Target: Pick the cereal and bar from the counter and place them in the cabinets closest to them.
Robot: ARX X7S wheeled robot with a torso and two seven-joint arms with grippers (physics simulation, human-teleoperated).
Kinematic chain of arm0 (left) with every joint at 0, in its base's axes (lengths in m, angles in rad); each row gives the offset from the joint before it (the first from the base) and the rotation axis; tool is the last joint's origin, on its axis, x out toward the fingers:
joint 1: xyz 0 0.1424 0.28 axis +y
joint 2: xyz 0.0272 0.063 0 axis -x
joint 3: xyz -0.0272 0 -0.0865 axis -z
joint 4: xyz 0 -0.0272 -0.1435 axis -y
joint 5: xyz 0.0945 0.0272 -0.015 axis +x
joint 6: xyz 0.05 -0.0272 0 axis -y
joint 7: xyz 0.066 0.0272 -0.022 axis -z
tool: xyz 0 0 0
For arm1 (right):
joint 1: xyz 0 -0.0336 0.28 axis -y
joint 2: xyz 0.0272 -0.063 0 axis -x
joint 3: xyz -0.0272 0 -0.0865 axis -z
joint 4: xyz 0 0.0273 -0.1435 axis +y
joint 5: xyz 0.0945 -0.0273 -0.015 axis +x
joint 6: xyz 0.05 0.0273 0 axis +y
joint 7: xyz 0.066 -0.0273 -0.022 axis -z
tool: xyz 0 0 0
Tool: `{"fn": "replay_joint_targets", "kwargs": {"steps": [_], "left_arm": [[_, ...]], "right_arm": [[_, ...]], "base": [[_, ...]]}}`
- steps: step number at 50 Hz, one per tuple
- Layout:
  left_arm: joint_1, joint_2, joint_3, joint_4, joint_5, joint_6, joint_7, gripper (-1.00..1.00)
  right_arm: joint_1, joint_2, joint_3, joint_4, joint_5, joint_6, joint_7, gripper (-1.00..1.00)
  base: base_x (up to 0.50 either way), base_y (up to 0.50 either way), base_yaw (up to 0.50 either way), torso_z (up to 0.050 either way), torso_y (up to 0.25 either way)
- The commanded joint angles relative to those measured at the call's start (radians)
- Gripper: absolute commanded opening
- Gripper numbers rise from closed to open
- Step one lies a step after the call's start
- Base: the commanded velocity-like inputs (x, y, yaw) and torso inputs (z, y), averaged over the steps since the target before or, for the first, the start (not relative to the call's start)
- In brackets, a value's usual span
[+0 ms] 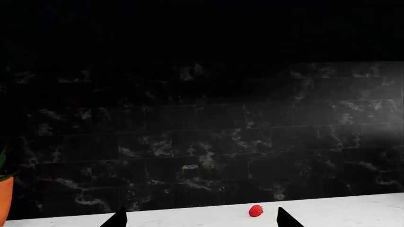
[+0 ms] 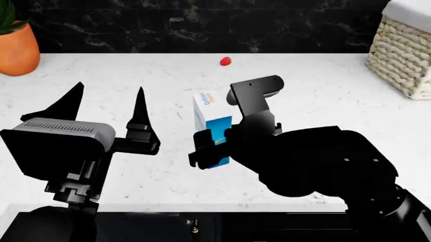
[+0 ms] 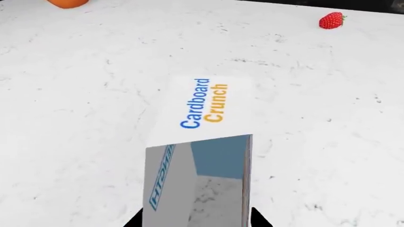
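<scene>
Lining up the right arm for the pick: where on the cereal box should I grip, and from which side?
Grip the cereal across its thin dimension, on the two broad faces, around mid-height. It stands upright on the counter, tall and narrow, so come in level from the robot's side, where the right end effector is. A low or off-centre squeeze would probably tip it.

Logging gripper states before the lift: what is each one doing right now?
Left gripper: open, holding nothing.
Right gripper: at the cereal, fingertips either side; whether it is clamped cannot be told.
</scene>
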Motion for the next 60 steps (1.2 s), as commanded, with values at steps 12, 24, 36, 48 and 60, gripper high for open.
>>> {"fn": "replay_joint_targets", "kwargs": {"steps": [12,24,36,48,60], "left_arm": [[0.001,-0.01,0.009,-0.001,-0.007,0.005,-0.011,1.0],[-0.002,-0.014,0.011,-0.015,-0.01,0.011,-0.016,1.0],[-0.155,0.042,0.008,-0.2,-0.005,0.019,-0.053,1.0],[-0.587,0.189,0.024,-1.072,0.051,0.309,-0.021,1.0],[-1.018,0.247,0.069,-2.088,0.153,0.762,-0.075,1.0]], "right_arm": [[0.028,0.017,-0.021,-0.02,-0.009,0.016,0.027,-1.0],[0.087,0.073,0.029,-0.132,0.018,0.015,0.038,-1.0],[0.085,0.227,0.206,-0.335,0.147,-0.056,0.038,-1.0],[-0.028,0.349,0.41,-0.476,0.182,-0.159,-0.08,-1.0],[0.094,0.341,0.406,-0.534,0.114,-0.155,0.003,-1.0]], "base": [[0.0,0.0,0.0,0.0,0.0],[0.0,0.0,0.0,0.0,0.0],[0.0,0.0,0.0,0.0,0.0],[0.0,0.0,0.0,0.0,0.0],[0.0,0.0,0.0,0.0,0.0]]}}
